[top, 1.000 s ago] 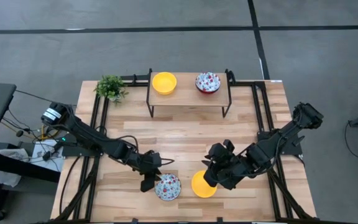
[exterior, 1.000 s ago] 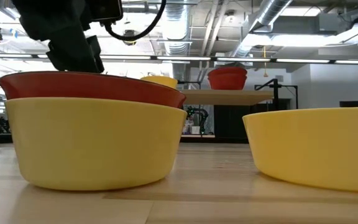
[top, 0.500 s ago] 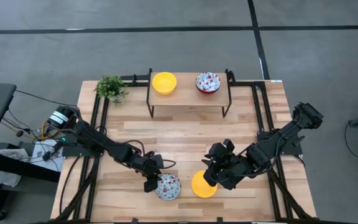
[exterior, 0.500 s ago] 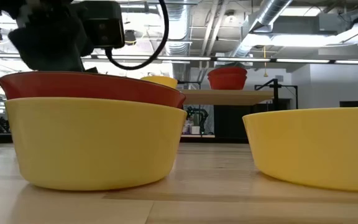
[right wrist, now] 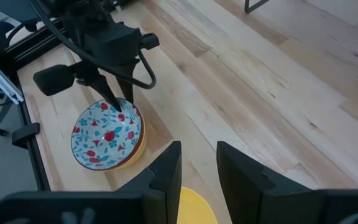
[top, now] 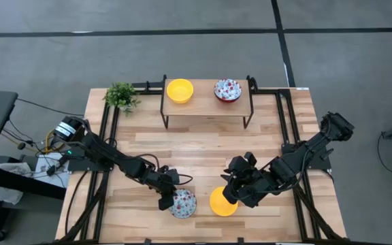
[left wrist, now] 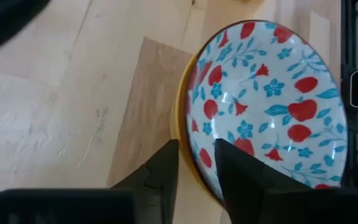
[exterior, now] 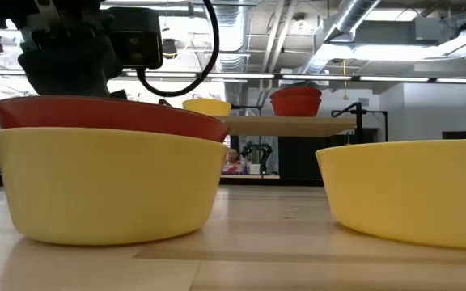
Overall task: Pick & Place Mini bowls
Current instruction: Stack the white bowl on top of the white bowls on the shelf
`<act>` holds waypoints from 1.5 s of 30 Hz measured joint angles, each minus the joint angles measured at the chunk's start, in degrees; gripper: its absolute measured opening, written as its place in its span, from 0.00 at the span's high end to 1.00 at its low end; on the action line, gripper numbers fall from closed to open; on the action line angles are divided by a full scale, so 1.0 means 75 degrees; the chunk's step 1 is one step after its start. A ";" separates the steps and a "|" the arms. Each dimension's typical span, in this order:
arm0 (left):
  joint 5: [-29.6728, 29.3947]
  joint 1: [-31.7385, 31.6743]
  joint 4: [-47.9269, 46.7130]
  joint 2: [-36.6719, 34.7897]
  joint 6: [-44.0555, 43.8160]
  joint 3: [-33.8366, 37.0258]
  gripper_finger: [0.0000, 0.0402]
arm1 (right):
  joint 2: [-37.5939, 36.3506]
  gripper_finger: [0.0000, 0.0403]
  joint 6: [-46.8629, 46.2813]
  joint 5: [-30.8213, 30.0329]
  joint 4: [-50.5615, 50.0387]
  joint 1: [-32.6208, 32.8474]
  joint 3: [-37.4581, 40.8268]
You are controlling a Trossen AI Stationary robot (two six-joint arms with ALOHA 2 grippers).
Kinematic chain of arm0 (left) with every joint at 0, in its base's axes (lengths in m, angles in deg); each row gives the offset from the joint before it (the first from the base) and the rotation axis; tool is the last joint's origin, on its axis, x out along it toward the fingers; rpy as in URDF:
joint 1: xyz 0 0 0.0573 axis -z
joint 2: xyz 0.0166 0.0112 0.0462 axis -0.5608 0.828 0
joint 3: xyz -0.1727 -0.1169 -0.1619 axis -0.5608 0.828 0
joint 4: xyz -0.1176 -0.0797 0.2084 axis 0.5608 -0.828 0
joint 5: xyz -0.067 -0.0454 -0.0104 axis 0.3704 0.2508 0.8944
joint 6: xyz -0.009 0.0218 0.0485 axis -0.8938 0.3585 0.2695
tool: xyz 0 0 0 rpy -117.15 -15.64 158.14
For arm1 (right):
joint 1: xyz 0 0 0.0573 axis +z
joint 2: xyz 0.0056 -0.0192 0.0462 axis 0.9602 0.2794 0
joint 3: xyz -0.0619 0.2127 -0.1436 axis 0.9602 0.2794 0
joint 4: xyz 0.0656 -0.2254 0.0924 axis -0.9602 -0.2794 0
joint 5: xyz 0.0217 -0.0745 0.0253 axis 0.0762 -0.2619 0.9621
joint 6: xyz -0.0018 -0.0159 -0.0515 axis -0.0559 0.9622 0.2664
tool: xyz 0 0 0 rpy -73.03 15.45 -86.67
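The left tool point(top: 167, 198) is down at the near-left of the surface point(top: 203, 146), its two fingers point(left wrist: 166, 167) set narrowly apart and straddling the rim of the floral bowl point(top: 183, 203), one finger outside and one over the patterned inside; whether they have pinched the rim yet cannot be told. That floral bowl sits nested in a yellow bowl point(exterior: 108, 194), whose edge shows beneath it in the left wrist view. To do this step well, the fingers should probably close on the floral bowl's rim alone, not on the yellow rim under it, and lift straight up so the lower bowl stays put. The right tool point(top: 231, 193) hovers just beside a second yellow bowl point(top: 222, 202) to the right, fingers a small gap apart and empty in its wrist view. Two more mini bowls, one yellow point(top: 180, 90) and one floral point(top: 228, 90), stand on the small shelf point(top: 207, 106) at the far side. From above, the left tool hides the contact point; the low view shows only the dark tool body over the stacked bowls, and the right yellow bowl is cut off at the picture's edge.
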 joint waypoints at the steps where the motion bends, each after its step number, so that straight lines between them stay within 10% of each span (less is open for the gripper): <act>1: 0.0003 -0.0003 -0.0023 -0.0020 -0.0001 0.0000 0.77 | 0.0000 0.78 0.0000 0.0000 0.0006 0.0000 0.0000; 9: 0.0048 -0.0001 0.0062 -0.0143 -0.0030 -0.0012 0.97 | 0.0000 0.78 -0.0014 0.0000 0.0032 0.0000 -0.0003; 36: -0.0443 -0.0154 0.0174 -0.1735 0.0211 0.0009 0.98 | 0.0001 0.78 -0.0094 0.0000 0.0563 0.0001 -0.0006; 45: 0.0304 -0.0693 0.0191 -0.1880 -0.0849 0.0006 0.98 | 0.0001 0.78 0.2945 0.0757 0.1849 -0.0015 -0.0006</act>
